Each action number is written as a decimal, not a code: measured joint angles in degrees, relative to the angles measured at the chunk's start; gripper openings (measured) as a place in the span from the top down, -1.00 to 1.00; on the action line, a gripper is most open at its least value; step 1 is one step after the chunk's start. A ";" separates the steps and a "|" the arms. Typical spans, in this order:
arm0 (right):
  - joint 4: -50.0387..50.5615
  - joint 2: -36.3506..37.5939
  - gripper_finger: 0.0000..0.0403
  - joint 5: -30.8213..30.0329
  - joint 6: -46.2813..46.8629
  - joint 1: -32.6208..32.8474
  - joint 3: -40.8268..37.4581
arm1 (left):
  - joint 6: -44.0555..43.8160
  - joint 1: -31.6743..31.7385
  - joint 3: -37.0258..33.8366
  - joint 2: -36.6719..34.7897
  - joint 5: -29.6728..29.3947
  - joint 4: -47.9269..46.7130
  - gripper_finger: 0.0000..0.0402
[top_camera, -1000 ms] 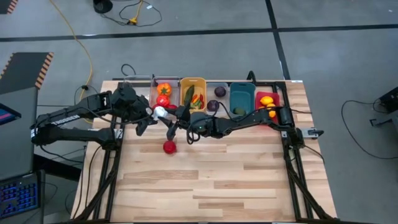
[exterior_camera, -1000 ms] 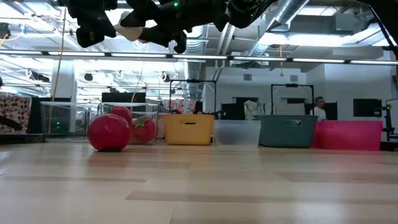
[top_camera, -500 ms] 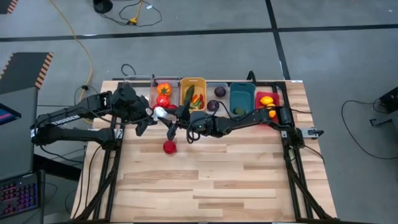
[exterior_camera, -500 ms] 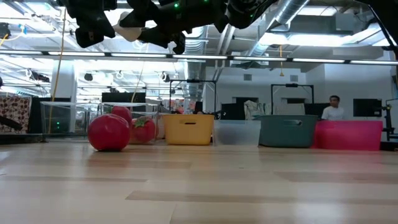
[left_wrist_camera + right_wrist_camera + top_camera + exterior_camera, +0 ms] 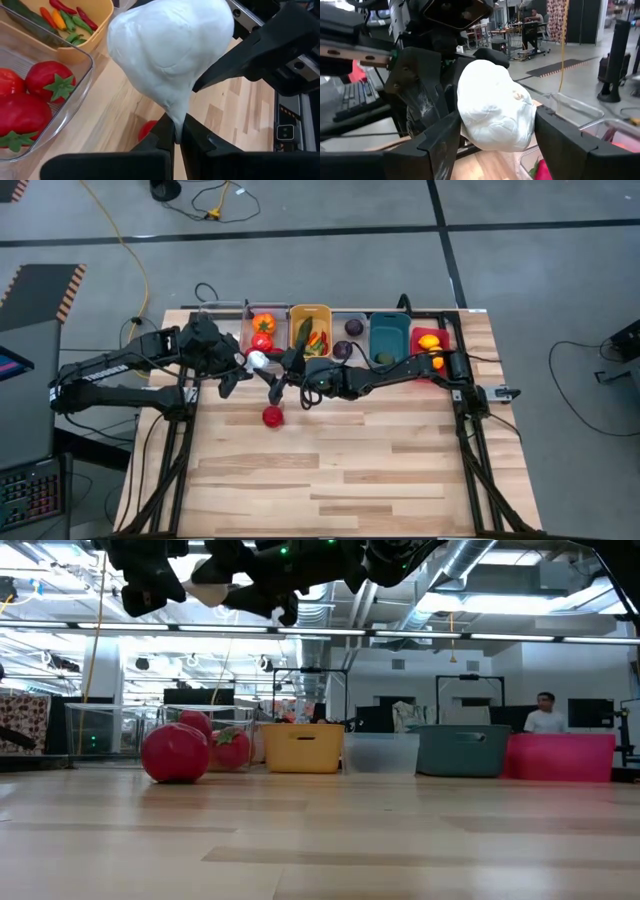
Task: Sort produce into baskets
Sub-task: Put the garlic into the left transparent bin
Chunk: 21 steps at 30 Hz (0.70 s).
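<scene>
Fingers of right gripper (image 5: 495, 140) spread wider than a moment ago, flanking white garlic (image 5: 495, 112) without squeezing; left gripper (image 5: 175, 137) clenched on garlic stem. Looks like handoff mid-air, not done yet. Clear basket (image 5: 75, 85) of tomatoes, orange basket (image 5: 92, 32) just beyond fingers; red tomato (image 5: 272, 416) loose below, no obstruction.

free: near half of the tabletop (image 5: 340, 480) lay bare | obstacle: red tomato (image 5: 272, 416) alone on the boards | blocked: left hand (image 5: 243, 368) and right hand (image 5: 277, 372) crowded just before the baskets (image 5: 340, 332) lining the far edge
</scene>
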State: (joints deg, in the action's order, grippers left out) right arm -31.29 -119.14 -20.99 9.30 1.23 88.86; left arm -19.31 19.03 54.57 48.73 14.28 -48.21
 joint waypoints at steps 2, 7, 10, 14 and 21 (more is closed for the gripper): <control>-0.02 -0.01 -0.37 0.00 -2.14 -0.01 0.00 | -0.27 0.00 0.00 0.00 -0.04 0.00 0.99; 0.01 0.01 -0.37 0.13 -5.11 -0.54 0.00 | -0.73 0.04 0.00 0.00 -1.08 0.17 0.99; 0.93 0.00 -0.37 0.06 -5.34 -0.68 0.00 | -1.15 0.02 0.00 0.02 -2.84 0.05 0.99; 1.14 -0.01 -0.37 0.26 -5.40 -1.57 0.00 | -1.27 0.04 0.00 0.02 -5.13 0.33 0.99; 1.46 -0.01 -0.37 5.29 -1.10 -5.46 0.00 | -1.57 0.04 0.00 0.01 -12.72 0.22 0.99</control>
State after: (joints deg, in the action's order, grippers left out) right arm -29.82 -119.15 -15.70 8.20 -4.23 88.86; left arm -20.88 19.07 54.57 48.74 1.56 -47.99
